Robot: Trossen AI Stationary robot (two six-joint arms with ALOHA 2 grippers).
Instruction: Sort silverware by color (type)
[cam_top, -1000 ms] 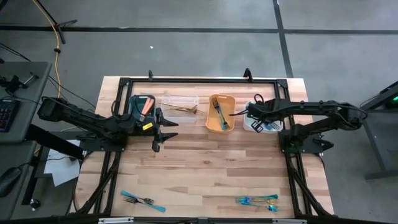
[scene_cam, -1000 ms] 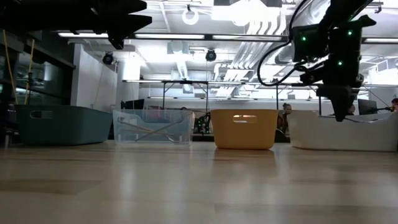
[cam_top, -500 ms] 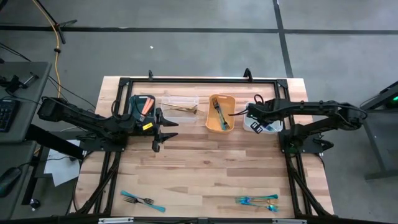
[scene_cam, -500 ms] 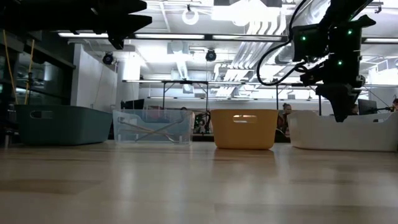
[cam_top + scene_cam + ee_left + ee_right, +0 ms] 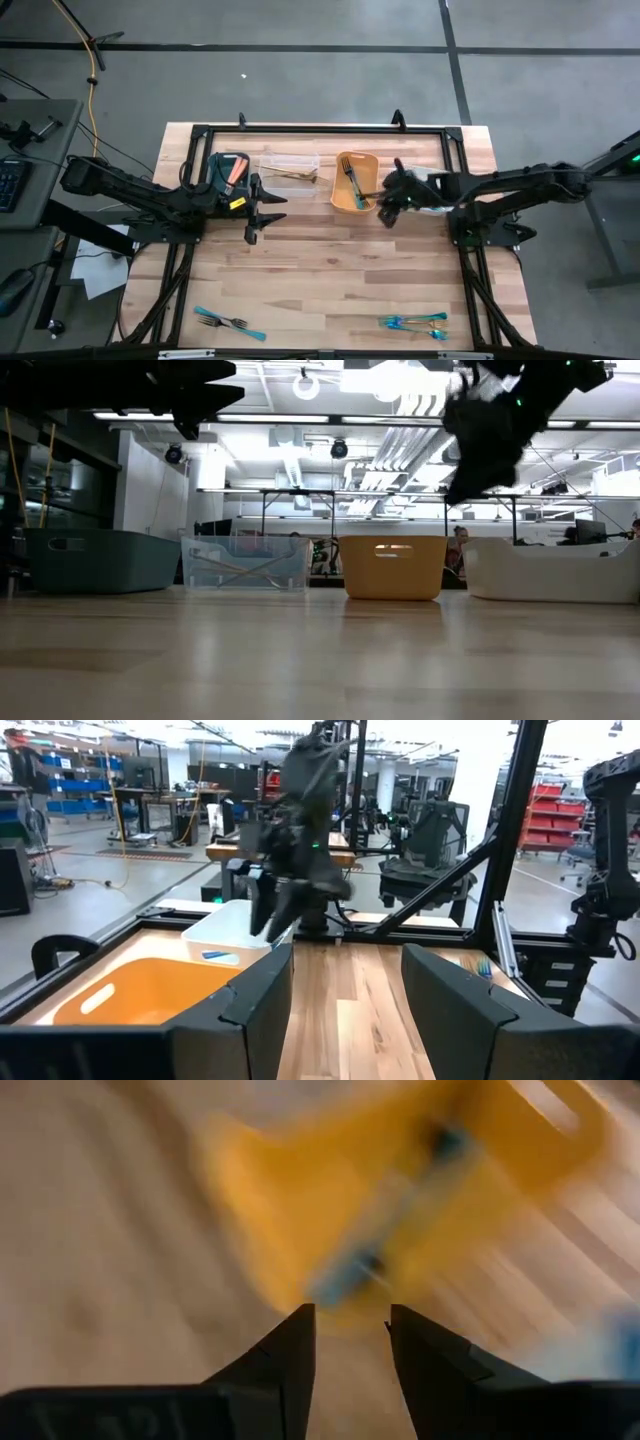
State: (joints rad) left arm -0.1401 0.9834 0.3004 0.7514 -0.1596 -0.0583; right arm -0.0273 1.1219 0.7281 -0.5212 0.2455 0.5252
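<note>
Silverware [image 5: 352, 184] just beside right gripper [image 5: 386, 212]

Yellow bin [image 5: 400, 1190] (blurred) beyond fingers [image 5: 285, 1360]

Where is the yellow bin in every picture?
High view: the yellow bin sits at the table's far edge, third of four bins from the left, a fork inside.
Low view: centre, between the clear bin and the white bin.
Left wrist view: beside the white bin.
Right wrist view: blurred, just past the right claw.
Shared landmark: the white bin next to it.
</note>
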